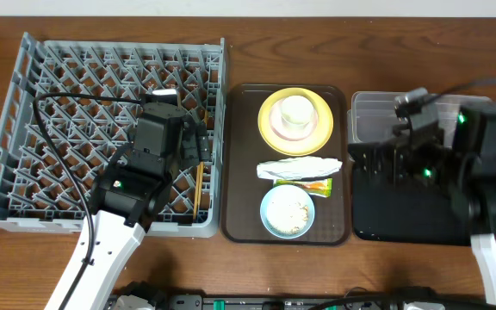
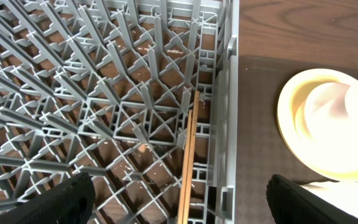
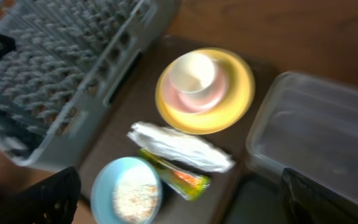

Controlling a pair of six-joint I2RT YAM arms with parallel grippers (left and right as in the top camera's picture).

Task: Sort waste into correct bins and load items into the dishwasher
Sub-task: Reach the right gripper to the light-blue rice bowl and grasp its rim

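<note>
The grey dish rack (image 1: 24, 129) stands at the left. The wooden chopsticks (image 1: 198, 188) lie in it by its right wall, also in the left wrist view (image 2: 190, 155). My left gripper (image 1: 195, 146) hangs open and empty above them (image 2: 182, 202). On the brown tray sit the yellow plate (image 1: 269, 129) with the cream cup (image 1: 295, 112) on it, the white wrapper (image 1: 300, 168), the green-and-yellow packet (image 1: 304, 183) and the blue bowl (image 1: 269, 220) holding rice crumbs (image 1: 289, 211). My right gripper (image 1: 379, 159) is open and empty over the bins; its blurred view shows the bowl (image 3: 104, 186), wrapper (image 3: 179, 146) and packet (image 3: 179, 175).
The dark brown serving tray (image 1: 239, 172) lies between the rack and the bins. The clear tub (image 1: 368, 108) stands at the back right, the black tray (image 1: 403, 220) in front of it. The right arm's body covers part of both bins.
</note>
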